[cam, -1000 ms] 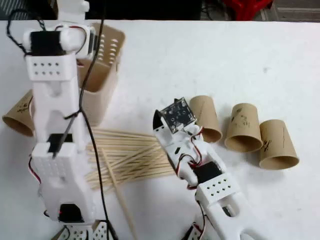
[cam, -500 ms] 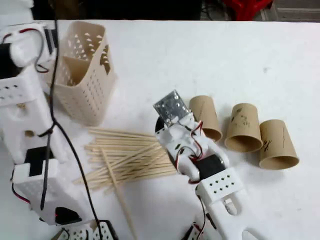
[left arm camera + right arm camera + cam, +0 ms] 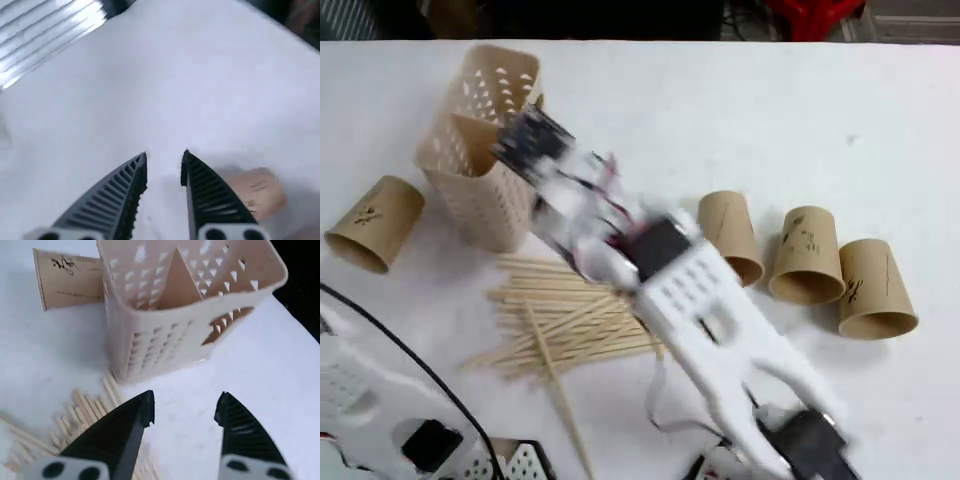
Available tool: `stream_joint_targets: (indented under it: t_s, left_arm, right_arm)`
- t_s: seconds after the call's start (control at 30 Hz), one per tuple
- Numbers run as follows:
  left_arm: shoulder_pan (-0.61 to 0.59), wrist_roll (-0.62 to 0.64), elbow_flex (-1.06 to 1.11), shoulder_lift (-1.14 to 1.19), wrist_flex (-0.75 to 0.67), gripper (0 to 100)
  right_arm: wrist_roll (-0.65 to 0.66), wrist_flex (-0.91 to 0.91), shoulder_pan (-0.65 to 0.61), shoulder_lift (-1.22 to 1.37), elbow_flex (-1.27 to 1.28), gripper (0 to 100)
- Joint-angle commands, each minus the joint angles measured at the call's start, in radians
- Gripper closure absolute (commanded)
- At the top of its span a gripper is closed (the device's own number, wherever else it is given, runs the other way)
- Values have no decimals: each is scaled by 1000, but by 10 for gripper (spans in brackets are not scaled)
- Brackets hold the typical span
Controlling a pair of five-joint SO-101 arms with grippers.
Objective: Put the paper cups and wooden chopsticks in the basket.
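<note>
Basket [image 3: 485, 205] [image 3: 150, 347]: cream plastic with perforated walls, upright toward the far left of the white table [image 3: 650, 110]; inner divider [image 3: 172, 282] splitting it into compartments. Paper cups: brown, four in number, all lying on their sides on the table, outside the basket. Lone cup [image 3: 375, 222] [image 3: 70, 285]: left of the basket, near it but apart, mouth turned toward the near left. Row of three cups [image 3: 807, 255]: right of centre, side by side, mouths toward the near edge, the innermost just beside the right arm [image 3: 710, 320]. Wooden chopsticks [image 3: 570, 320] [image 3: 75, 425]: loose heap flat on the table just in front of the basket, mostly parallel, a few crossed, one stick angled out toward the near edge; far edge of the heap close to the foot of the basket. Right arm: stretched diagonally from the near right edge, over the heap, toward the basket. Right gripper [image 3: 185, 397]: released, jaws spread wide with nothing between them, poised low over the table just short of the basket wall, at the margin of the heap. Left arm [image 3: 380, 420]: at the near left corner. Left gripper [image 3: 164, 155]: fingers a little apart, nothing held, above bare table, a brown cup [image 3: 260, 192] lying just beyond one finger.
</note>
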Motion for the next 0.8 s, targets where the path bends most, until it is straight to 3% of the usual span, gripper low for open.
stream_joint_targets:
  t_s: [0.0,0.17,0.33,0.57,0.77]
  left_arm:
    - [-117,-123,-11,170,-84,867]
    - [-159,-141,-20,392,-250,867]
    - [-160,-143,-20,443,-319,867]
    - [-147,-143,-20,443,-321,867]
    - [-93,-143,-20,438,-321,867]
  right_arm:
    - [15,4,-42,220,-338,790]
    - [15,5,-51,530,-620,790]
    - [15,13,-10,754,-815,790]
    - [14,211,18,805,-1014,790]
    - [12,231,27,789,-1053,790]
